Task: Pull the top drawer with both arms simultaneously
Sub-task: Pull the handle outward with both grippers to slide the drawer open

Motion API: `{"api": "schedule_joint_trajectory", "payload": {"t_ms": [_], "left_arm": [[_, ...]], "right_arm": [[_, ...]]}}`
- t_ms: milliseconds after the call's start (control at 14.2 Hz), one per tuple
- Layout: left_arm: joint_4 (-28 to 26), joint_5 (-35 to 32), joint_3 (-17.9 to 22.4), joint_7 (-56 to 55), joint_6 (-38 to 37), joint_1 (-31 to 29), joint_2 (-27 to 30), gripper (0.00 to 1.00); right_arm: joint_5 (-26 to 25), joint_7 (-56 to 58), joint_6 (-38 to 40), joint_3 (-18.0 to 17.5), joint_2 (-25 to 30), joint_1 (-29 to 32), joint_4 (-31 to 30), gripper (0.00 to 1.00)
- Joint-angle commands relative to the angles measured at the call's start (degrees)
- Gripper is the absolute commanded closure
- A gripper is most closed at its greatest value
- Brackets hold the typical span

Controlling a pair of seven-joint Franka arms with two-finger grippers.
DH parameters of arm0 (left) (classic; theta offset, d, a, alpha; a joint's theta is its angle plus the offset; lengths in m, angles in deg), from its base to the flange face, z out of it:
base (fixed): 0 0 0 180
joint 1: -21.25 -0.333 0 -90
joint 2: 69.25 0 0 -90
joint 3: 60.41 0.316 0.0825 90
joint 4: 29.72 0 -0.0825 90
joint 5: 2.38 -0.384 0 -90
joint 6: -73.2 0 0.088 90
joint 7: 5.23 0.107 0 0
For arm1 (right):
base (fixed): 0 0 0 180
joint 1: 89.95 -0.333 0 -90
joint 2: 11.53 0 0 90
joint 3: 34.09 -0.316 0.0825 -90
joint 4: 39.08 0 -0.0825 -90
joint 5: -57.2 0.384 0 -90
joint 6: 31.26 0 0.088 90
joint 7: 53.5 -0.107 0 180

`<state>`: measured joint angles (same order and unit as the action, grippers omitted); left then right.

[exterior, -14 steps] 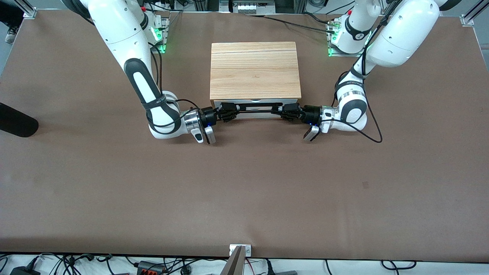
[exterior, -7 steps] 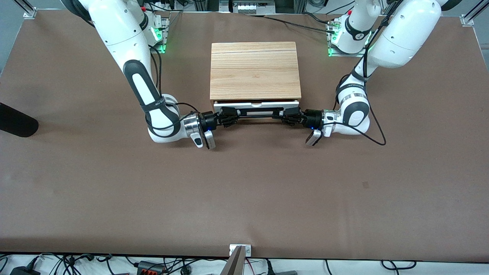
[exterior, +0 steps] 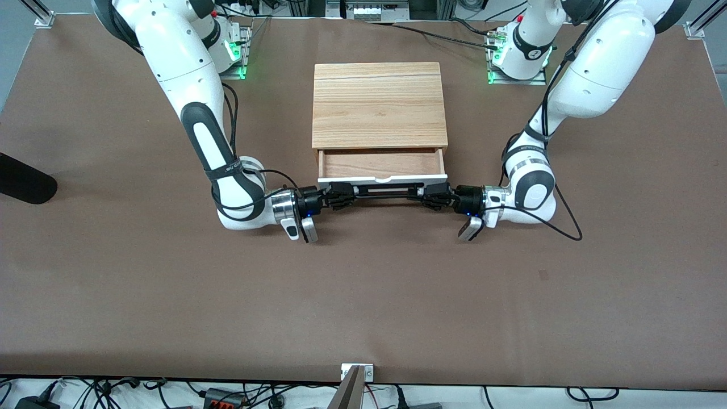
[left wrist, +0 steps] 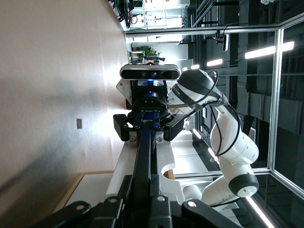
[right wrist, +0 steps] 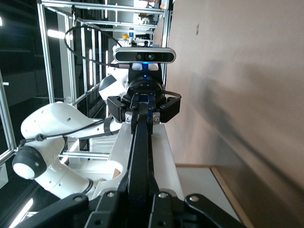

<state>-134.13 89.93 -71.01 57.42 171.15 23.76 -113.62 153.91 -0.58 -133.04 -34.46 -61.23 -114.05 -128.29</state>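
The top drawer point(exterior: 380, 164) stands partly pulled out of the light-wood cabinet point(exterior: 379, 104), its reddish-brown inside showing above its white front panel point(exterior: 381, 180). The long black bar handle point(exterior: 381, 193) runs along the panel. My left gripper point(exterior: 433, 199) is shut on the handle's end toward the left arm's base. My right gripper point(exterior: 342, 197) is shut on the other end. In the left wrist view the handle point(left wrist: 142, 161) runs from my fingers point(left wrist: 127, 186) to the right gripper point(left wrist: 148, 127). In the right wrist view the handle point(right wrist: 139, 156) runs to the left gripper point(right wrist: 144, 110).
The brown table point(exterior: 363, 295) stretches wide toward the front camera. A cable point(exterior: 568, 224) loops above the table beside the left wrist. A dark object point(exterior: 23, 182) lies at the table edge at the right arm's end.
Both grippers have moved toward the front camera with the handle in their grip. The drawer has slid from nearly closed to partly open, baring its wooden inside.
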Motion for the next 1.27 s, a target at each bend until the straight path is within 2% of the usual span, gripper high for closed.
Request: {"api": "schedule_joint_trajectory", "payload": {"t_ms": [0,141,211,281,352,422,492,563,985,1196], "left_arm": [[7.0,0.1,0.2,0.7,-0.4,-0.9,-4.8,0.96],[7.5,0.1,0.2,0.7,-0.4,-0.8,-5.1,0.95],[7.5,0.1,0.2,0.7,-0.5,-0.9,-5.2,0.92],[7.5,0.1,0.2,0.7,-0.5,-0.9,-5.1,0.74],[7.4,0.0,0.2,0.7,-0.5,-0.8,-5.2,0.47],[7.1,0.0,0.2,1.7,-0.5,-0.9,-5.1,0.0],[7.1,0.0,0.2,1.6,-0.6,-1.1,-4.9,0.0],[7.2,-0.5,0.2,1.5,-0.7,-1.5,-4.9,0.0],[7.7,-3.7,0.2,1.1,-0.7,-2.2,-4.2,0.0],[13.4,-11.8,0.3,0.6,-0.5,-3.7,-4.1,0.0]], "right_arm": [[0.1,-2.8,0.5,-0.3,-2.1,0.3,4.2,0.97],[0.1,-4.0,-0.1,-0.3,-2.9,0.6,6.3,0.97],[0.1,-4.5,-0.1,-0.2,-3.5,1.0,7.5,0.97],[0.1,-4.9,-0.3,-0.2,-3.9,1.2,8.3,0.97],[0.0,-5.1,-0.6,-0.2,-3.9,1.2,8.7,0.96],[-0.2,-5.1,-1.2,-0.2,-3.8,1.3,8.7,0.89],[-0.2,-5.2,-1.6,-0.2,-3.7,1.3,8.7,0.5],[-0.3,-5.4,-1.9,-0.2,-3.6,1.3,8.7,0.0],[-0.4,-5.5,-1.9,1.2,-3.0,1.0,8.7,0.0],[-3.1,-6.2,-2.0,3.1,-2.9,0.6,8.9,0.0]]}}
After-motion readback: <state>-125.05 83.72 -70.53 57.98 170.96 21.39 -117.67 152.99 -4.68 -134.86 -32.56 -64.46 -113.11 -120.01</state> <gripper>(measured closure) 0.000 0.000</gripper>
